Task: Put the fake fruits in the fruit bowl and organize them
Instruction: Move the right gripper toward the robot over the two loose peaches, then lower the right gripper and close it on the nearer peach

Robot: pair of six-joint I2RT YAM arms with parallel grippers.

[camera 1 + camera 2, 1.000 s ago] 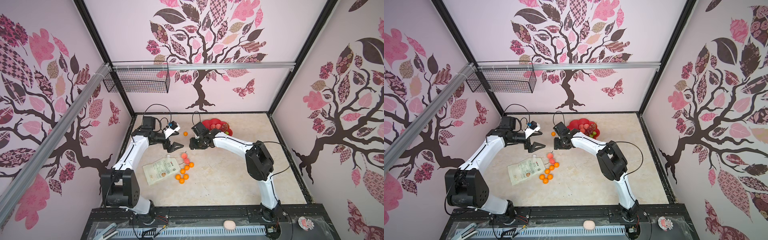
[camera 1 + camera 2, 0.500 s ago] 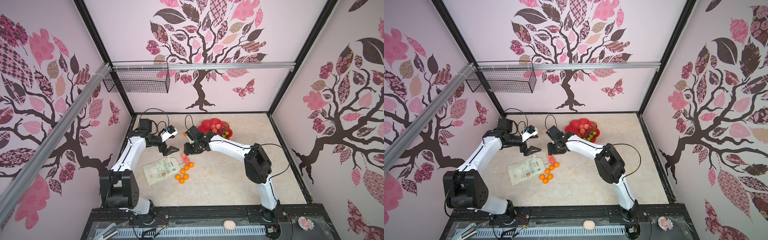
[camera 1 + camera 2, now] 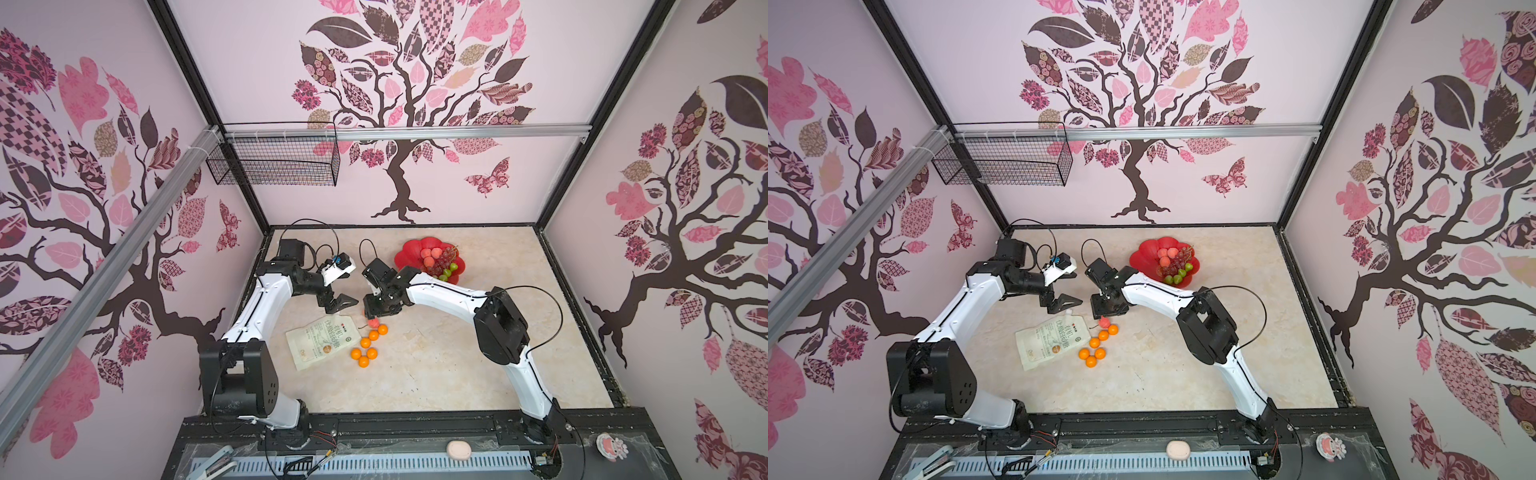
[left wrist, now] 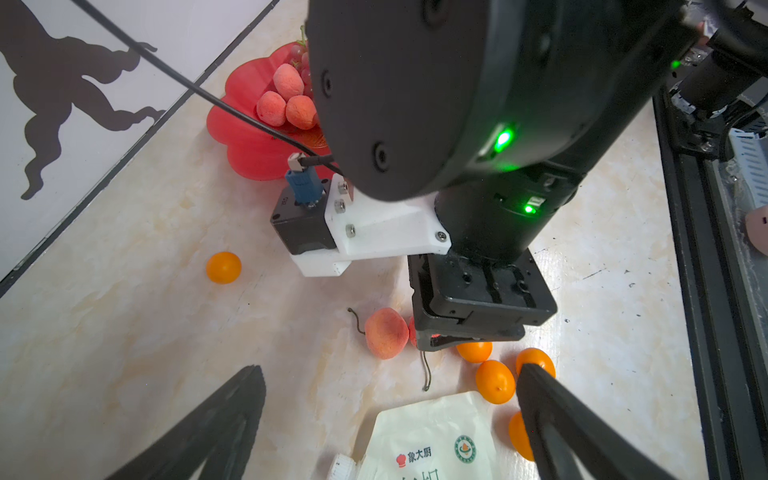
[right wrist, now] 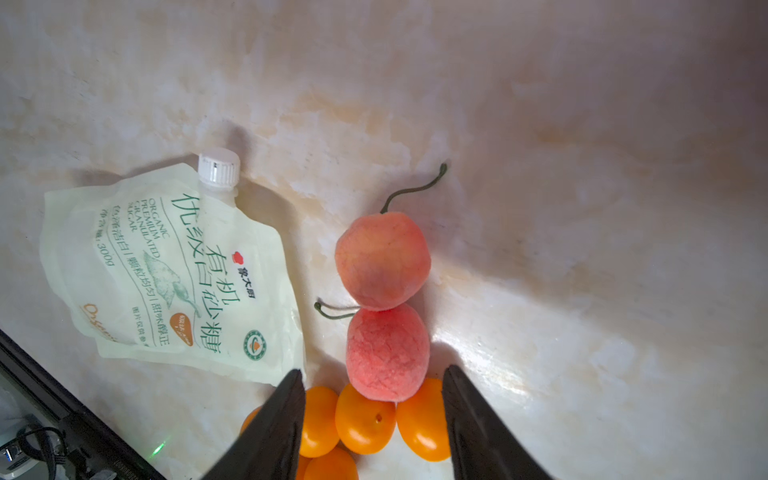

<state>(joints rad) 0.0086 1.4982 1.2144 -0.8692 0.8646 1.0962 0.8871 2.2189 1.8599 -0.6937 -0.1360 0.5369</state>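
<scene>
The right gripper (image 5: 374,374) hangs with jaws apart and empty. The redder peach (image 5: 387,353) lies straight ahead, its near end between the tips. The paler peach (image 5: 382,259) touches it beyond, so the pair runs in line with the gap. Oranges (image 5: 364,419) crowd underneath. The left gripper (image 4: 390,372), also spread, is farther off. In both top views the fruit bowl (image 3: 409,257) sits upper right of centre on the marble table (image 3: 436,374), papered walls (image 3: 457,174) behind.
</scene>
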